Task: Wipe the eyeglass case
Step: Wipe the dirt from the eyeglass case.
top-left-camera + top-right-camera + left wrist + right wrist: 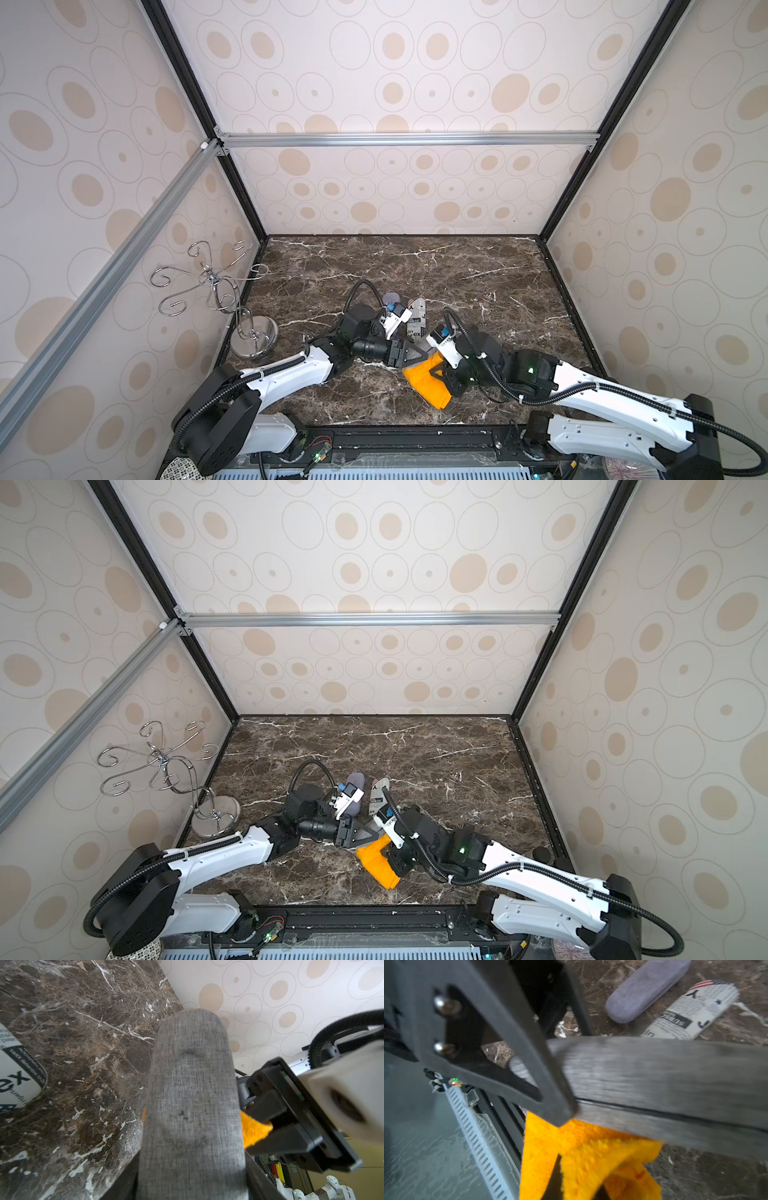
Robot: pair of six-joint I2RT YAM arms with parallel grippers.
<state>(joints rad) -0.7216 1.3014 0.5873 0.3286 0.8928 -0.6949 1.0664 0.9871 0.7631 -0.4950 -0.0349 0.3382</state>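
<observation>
Left claw (417, 354) clamped on end of grey eyeglass case (191, 1095), held clear of worktop (457, 270). Right claw (268, 1124) pinched tight on orange cloth (571, 1157), cloth against case's side. Likely mid-wipe, not finished: dark specks show on case's broad face. Lavender case (645, 989) and newsprint case (695, 1012) lie on worktop beyond.

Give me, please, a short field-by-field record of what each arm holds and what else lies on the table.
left gripper: shut on grey case
right gripper: shut on orange cloth
contact: orange cloth against grey case
table: lilac case and newsprint case side by side; chrome hook stand by the left wall
</observation>
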